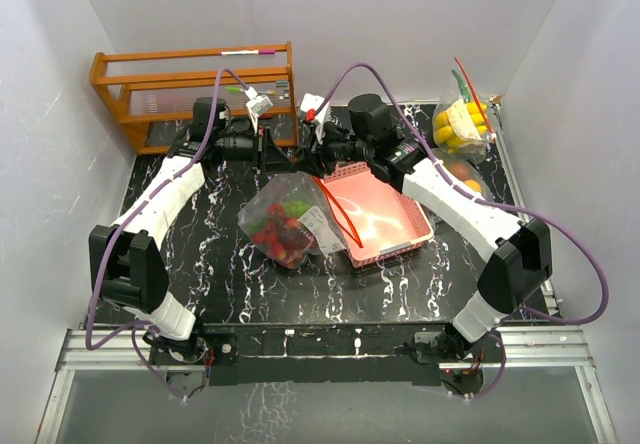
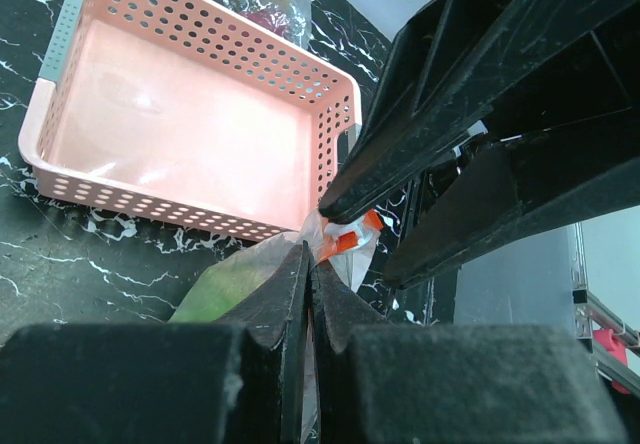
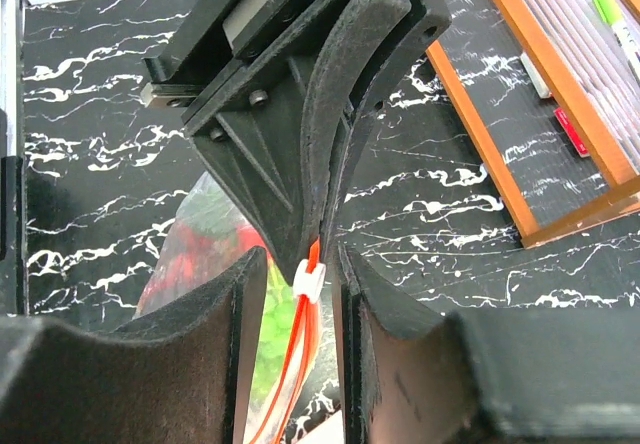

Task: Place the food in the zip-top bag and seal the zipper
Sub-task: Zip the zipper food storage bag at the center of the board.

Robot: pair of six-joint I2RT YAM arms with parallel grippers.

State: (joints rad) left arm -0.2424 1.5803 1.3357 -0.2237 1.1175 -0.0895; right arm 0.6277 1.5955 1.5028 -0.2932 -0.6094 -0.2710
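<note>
- The zip-top bag (image 1: 285, 219) is seen on the black marbled bench (image 1: 230, 274), touching the left side of the pink perforated tray (image 1: 400, 249).
- Red and green food (image 1: 275, 229) is contained inside the bag, below and in front of both end effectors.
- The left end effector (image 2: 308, 264) is clenched on the bag's top edge, with thin plastic pinched between its fingers.
- The right end effector (image 3: 300, 264) is placed just beside it, its jaws set narrowly apart on either side of the white zipper slider (image 3: 312, 279); whether the slider is actually pinched cannot be told.
- A second bag of yellow fruit (image 1: 460, 124) is seen at the bench's far right corner, well apart from both end effectors.
</note>
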